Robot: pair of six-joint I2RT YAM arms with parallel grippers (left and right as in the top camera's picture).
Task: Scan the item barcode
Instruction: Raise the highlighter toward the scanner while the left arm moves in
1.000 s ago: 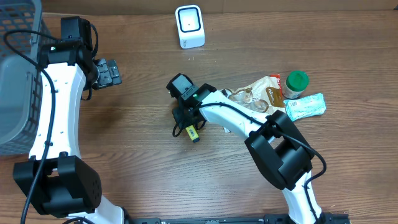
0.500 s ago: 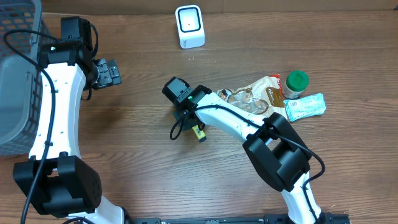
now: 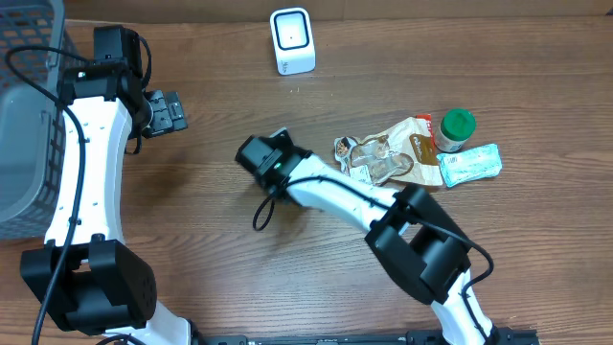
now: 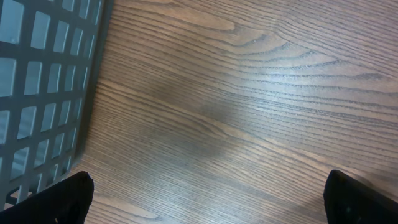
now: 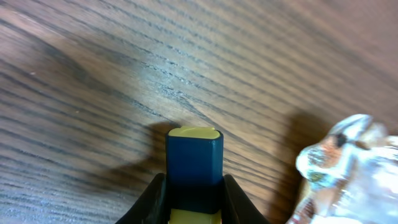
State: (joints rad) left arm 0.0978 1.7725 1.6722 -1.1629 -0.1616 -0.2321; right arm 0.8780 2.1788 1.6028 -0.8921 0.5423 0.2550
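The item, a small blue box with yellow ends (image 5: 194, 160), sits upright between the jaws of my right gripper (image 5: 194, 200), which is shut on its sides just above the wood. From overhead the right gripper (image 3: 263, 155) is near the table's middle and hides the item under it. The white barcode scanner (image 3: 292, 40) stands at the far edge, well beyond that gripper. My left gripper (image 3: 168, 112) is open beside the basket, its fingertips (image 4: 62, 199) wide apart over bare wood.
A grey mesh basket (image 3: 19, 115) fills the left edge and shows in the left wrist view as the basket wall (image 4: 43, 81). To the right lie a crinkly clear bag (image 3: 388, 153), a green-lidded jar (image 3: 457, 127) and a teal packet (image 3: 471, 164).
My right gripper has closed tighter on the blue and yellow item and turned with it, so the item is now hidden from overhead. The left arm has not moved.
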